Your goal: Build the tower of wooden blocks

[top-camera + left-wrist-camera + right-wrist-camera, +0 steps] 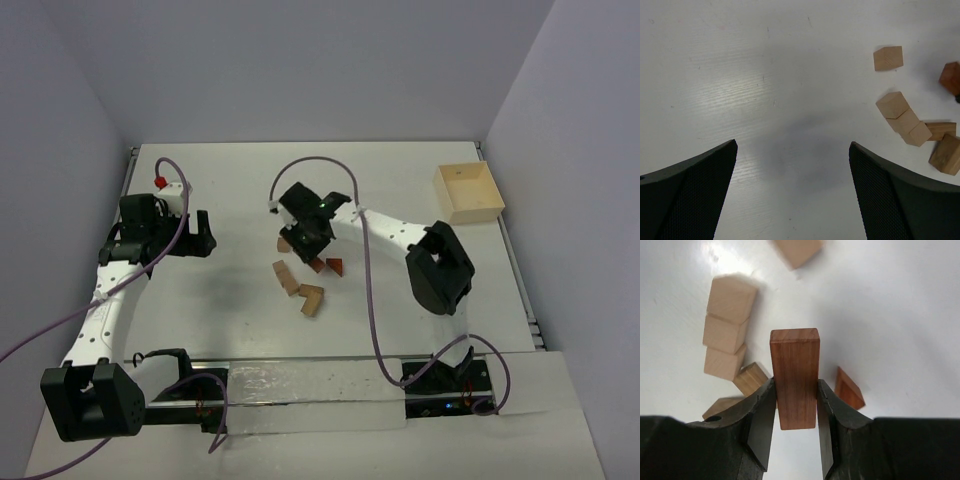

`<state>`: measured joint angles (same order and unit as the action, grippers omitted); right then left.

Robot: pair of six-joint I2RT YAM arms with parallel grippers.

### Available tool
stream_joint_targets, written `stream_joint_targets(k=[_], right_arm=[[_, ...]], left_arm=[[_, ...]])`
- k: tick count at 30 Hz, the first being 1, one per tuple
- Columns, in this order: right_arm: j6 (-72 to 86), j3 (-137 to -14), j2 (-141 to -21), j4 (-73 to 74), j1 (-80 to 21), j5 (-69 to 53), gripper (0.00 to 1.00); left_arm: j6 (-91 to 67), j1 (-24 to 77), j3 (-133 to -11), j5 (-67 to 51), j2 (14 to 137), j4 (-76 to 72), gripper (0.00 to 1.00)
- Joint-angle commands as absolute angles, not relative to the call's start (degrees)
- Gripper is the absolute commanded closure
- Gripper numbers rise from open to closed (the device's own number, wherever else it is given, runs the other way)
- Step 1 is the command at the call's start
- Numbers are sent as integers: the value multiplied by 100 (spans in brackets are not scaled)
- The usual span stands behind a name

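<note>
My right gripper (795,384) is shut on a reddish-brown rectangular bar (794,365) and holds it above the table. In the top view the right gripper (299,238) hangs over the loose blocks at mid table. Under it lie several tan blocks (725,334) and a reddish wedge (848,389), flat and unstacked. The top view shows tan blocks (284,277), (312,299) and the reddish wedge (334,266). My left gripper (202,235) is open and empty, left of the blocks. In the left wrist view the left gripper (793,145) is over bare table, with tan blocks (892,105) at its right.
A pale wooden square box (467,192) stands at the back right, near the table's right edge. Purple cables (368,290) run from both arms. The walls close in the table at the back and both sides.
</note>
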<state>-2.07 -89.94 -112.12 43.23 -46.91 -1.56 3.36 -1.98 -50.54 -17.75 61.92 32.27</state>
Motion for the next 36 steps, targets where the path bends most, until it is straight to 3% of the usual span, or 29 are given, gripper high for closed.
stream_joint_targets(k=[1, 5, 14, 36], right_arm=[[963, -9441, -10848, 4510, -4031, -339, 100], [1577, -9797, -11007, 4702, -3741, 252, 100], [2359, -10578, -11711, 5096, -3569, 139, 100], [3400, -11846, -13297, 5546, -3498, 666, 100]], left_arm=[[209, -202, -5066, -1588, 5987, 2887, 1], [65, -202, -4986, -1269, 5703, 2668, 1], [-925, -202, -5061, -39, 5771, 2320, 1], [-862, -202, -5150, -35, 6407, 2478, 1]])
